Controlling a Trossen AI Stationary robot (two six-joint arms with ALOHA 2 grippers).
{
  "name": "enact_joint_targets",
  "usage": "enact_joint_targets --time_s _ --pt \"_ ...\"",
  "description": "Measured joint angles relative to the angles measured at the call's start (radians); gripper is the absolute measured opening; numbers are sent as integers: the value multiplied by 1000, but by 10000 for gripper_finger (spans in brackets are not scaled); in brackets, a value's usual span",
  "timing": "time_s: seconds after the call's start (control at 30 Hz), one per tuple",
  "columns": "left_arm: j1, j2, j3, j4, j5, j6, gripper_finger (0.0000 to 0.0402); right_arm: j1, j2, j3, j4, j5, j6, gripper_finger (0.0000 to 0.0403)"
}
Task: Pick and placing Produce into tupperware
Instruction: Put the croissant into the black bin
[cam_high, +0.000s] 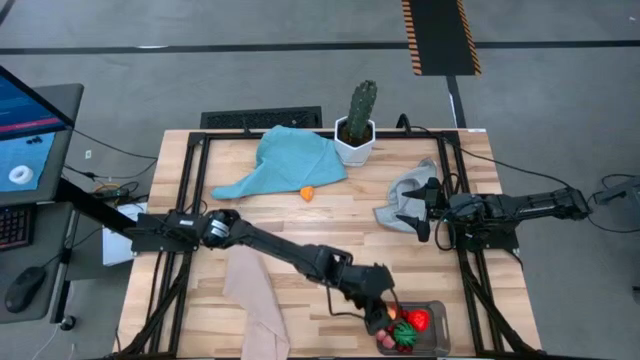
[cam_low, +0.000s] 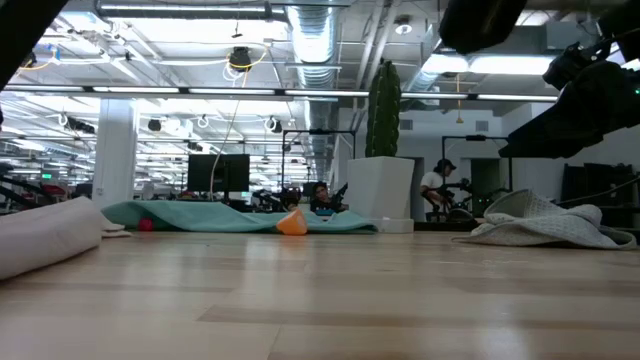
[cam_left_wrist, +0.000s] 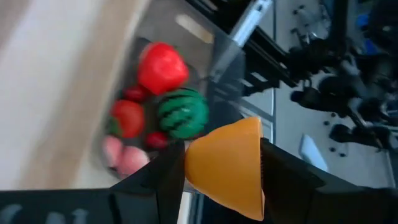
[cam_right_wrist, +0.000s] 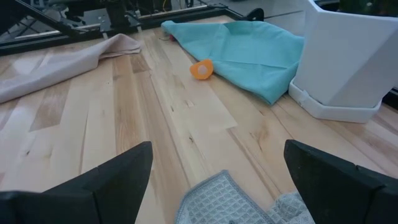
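Note:
The clear tupperware (cam_high: 438, 342) sits at the table's near right. It holds a red strawberry (cam_left_wrist: 161, 66), a green striped ball (cam_left_wrist: 181, 113) and several small red and pink pieces. My left gripper (cam_high: 385, 316) hangs over the tub's left end, shut on an orange produce piece (cam_left_wrist: 225, 167). A second orange piece (cam_high: 308, 193) lies on the table by the teal cloth. My right gripper (cam_high: 424, 212) waits open at the right, beside a grey cloth. My left gripper pinches the orange piece by two opposite sides (cam_left_wrist: 189, 168) between its two fingers (cam_left_wrist: 155, 183). The fingers slant down from the table's left. The piece is lifted clear, above the tupperware's left end, with its rounded part sticking out past the fingertips.
A teal cloth (cam_high: 290, 160) and a cactus in a white pot (cam_high: 356, 135) stand at the back. The grey cloth (cam_high: 405, 198) lies at the right. A beige cloth (cam_high: 255, 300) lies near the front, in front of the left arm. Bare wood lies mid-table.

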Motion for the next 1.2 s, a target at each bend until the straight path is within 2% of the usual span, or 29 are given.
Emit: enact_joint_targets --time_s 0.13,0.3,0.37,0.53,0.67,0.83,1.07,1.2 --pt "-41 0 -8 35 -37 -26 178 0 0 0 0 0 0 386" --pt "-74 0 -8 45 -176 -89 193 0 0 0 0 0 0 386" --pt "-76 0 -8 45 -201 -95 197 0 0 0 0 0 0 386" --pt "-61 44 -9 73 -213 -88 204 0 0 0 0 0 0 386" --pt "-38 82 -9 114 -157 -107 209 0 0 1 0 0 0 386" --pt "-33 83 -2 101 -187 -121 234 0 0 1 -2 0 0 386" --pt "-20 73 64 -65 -315 -111 282 0 0 1 -1 0 0 386" --pt "32 72 111 -243 -348 -188 296 0 0 1 -1 0 0 386"
